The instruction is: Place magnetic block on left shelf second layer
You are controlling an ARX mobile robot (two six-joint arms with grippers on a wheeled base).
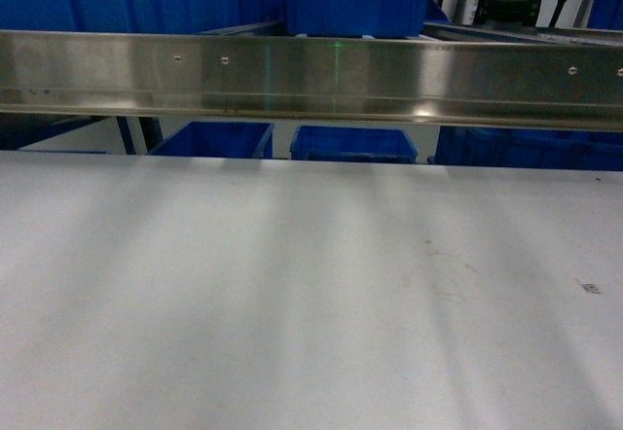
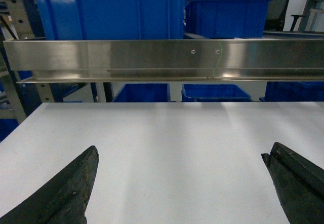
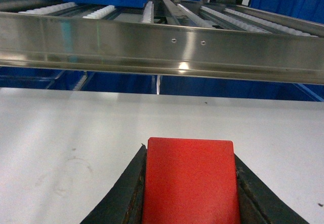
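- Clamping from both sides, the right gripper (image 3: 188, 203) is pinching the magnetic block (image 3: 190, 181), its red top face filling the lower middle of the right wrist view, above the white tabletop (image 1: 292, 294).
- Spread wide with nothing between them, the left gripper (image 2: 179, 183) jaws are hovering over the same tabletop.
- Neither arm is showing in the head view.
- Ahead, a steel rail (image 1: 311, 75) is fronting the rack; a large blue bin (image 2: 111, 8) is sitting behind it on the left, which I judge to be the left shelf second layer.
- Risks: the block could be catching the rail on the way over, or slipping if the grip is shallow; choosing the smaller bin (image 2: 228, 13) would misplace it.
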